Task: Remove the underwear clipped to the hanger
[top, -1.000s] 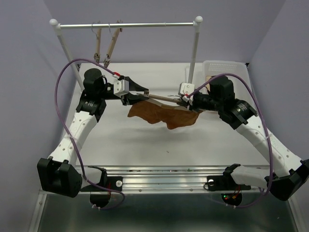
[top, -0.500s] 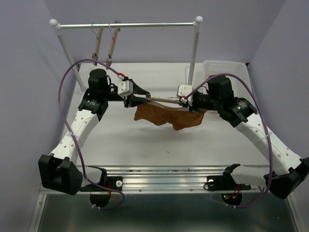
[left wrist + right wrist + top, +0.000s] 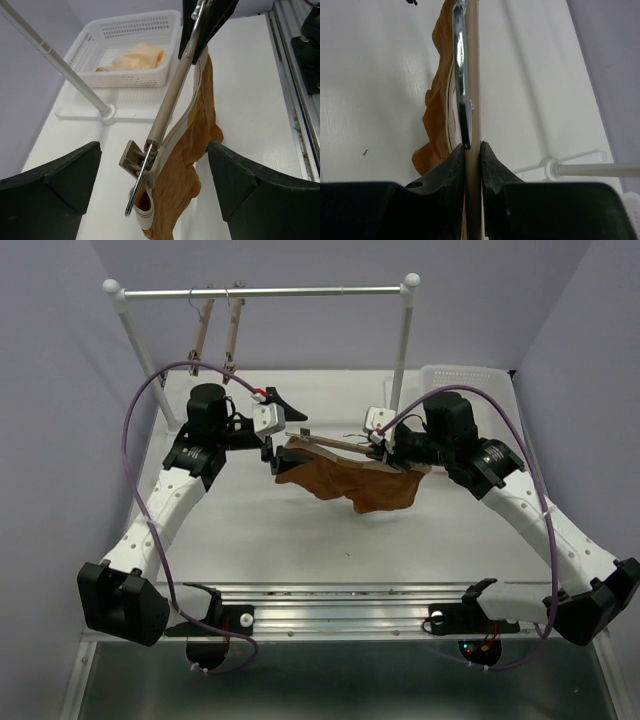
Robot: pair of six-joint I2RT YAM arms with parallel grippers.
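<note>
The hanger (image 3: 340,446), a slim light-wood bar, is held level above the table between my two arms. The rust-brown underwear (image 3: 352,483) hangs from it, and its pale waistband sits at the end clip (image 3: 136,159). My right gripper (image 3: 386,448) is shut on the hanger bar (image 3: 473,75), beside the metal wire hook (image 3: 459,75). My left gripper (image 3: 287,437) stands open around the hanger's left end. In the left wrist view its fingers (image 3: 52,182) are wide apart, either side of the clip and the underwear (image 3: 197,145), touching neither.
A clothes rack (image 3: 260,290) spans the back, with two other wooden hangers (image 3: 218,332) on its rail and an upright post (image 3: 402,350) near the right arm. A white basket (image 3: 90,42) holding pale cloth (image 3: 135,56) stands at the back right.
My left gripper was shut on the hanger's left end clip; it has now opened wide. The hanger and underwear have shifted slightly toward the back. The right grip is unchanged.
</note>
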